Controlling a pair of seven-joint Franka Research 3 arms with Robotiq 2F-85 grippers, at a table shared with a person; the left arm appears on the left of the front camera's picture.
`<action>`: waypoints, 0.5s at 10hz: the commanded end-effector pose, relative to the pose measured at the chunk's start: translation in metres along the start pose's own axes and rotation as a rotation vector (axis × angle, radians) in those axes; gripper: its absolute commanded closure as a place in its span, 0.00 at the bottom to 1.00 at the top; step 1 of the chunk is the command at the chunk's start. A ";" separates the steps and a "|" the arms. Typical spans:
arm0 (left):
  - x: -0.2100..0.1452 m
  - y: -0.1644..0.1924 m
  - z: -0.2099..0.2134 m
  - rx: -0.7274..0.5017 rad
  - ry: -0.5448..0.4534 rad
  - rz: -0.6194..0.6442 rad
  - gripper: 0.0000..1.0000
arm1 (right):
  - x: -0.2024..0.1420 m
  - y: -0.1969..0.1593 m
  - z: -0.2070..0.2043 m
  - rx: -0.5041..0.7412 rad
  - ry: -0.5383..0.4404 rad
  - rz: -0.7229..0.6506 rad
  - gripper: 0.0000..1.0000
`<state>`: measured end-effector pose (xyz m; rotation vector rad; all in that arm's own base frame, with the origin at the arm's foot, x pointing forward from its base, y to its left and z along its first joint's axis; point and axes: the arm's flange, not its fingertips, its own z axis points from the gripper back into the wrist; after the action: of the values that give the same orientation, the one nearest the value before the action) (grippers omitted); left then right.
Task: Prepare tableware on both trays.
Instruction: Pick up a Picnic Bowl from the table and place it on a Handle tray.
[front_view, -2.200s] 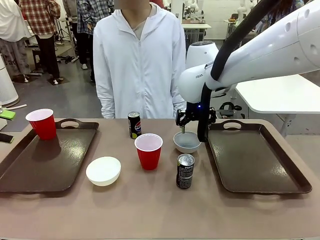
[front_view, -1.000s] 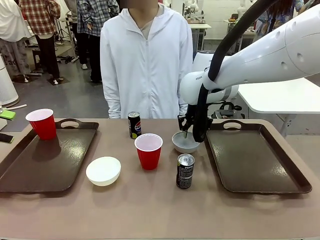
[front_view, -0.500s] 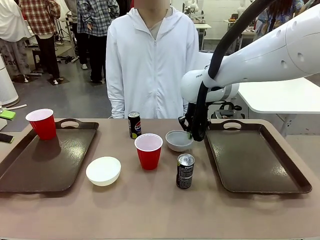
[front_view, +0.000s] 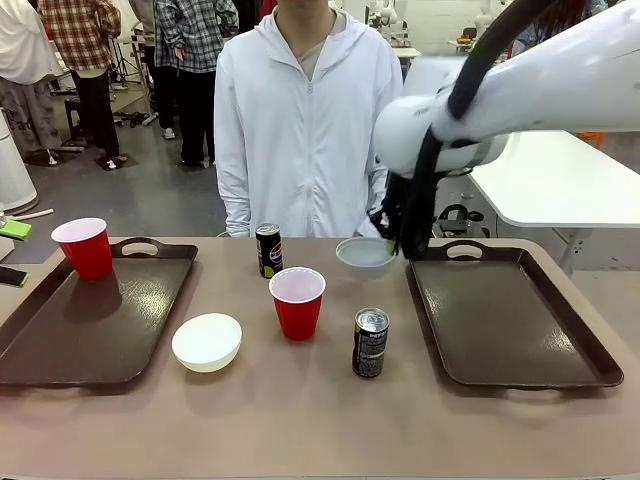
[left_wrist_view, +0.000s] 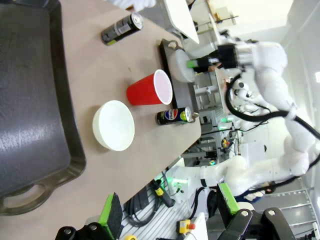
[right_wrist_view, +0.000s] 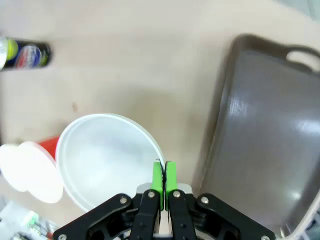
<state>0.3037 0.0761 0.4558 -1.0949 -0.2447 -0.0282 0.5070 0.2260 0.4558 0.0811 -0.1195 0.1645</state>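
Right claw (right_wrist_view: 163, 167) pinches bowl (right_wrist_view: 102, 160) rim beside tray (right_wrist_view: 260, 130) edge.

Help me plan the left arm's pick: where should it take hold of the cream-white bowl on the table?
Pinch the rim of the cream-white bowl from above, one finger inside, one outside. It sits upright and open, likely too wide to span, and its left rim is clear of the red cup.

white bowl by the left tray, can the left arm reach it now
Probably yes: the left gripper is open and the white bowl lies ahead of it on the table, nothing between.
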 end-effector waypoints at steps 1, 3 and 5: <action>0.001 0.001 0.001 -0.024 -0.014 -0.020 0.00 | -0.057 -0.024 0.045 0.057 -0.019 0.027 1.00; 0.001 0.001 0.001 -0.024 -0.014 -0.020 0.00 | -0.090 -0.051 0.064 0.085 -0.012 -0.004 1.00; 0.001 0.001 0.001 -0.024 -0.014 -0.020 0.00 | -0.117 -0.080 0.058 0.042 -0.023 0.011 1.00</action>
<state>0.3040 0.0764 0.4562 -1.0947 -0.2453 -0.0282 0.4037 0.1380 0.5086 0.1367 -0.1239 0.1541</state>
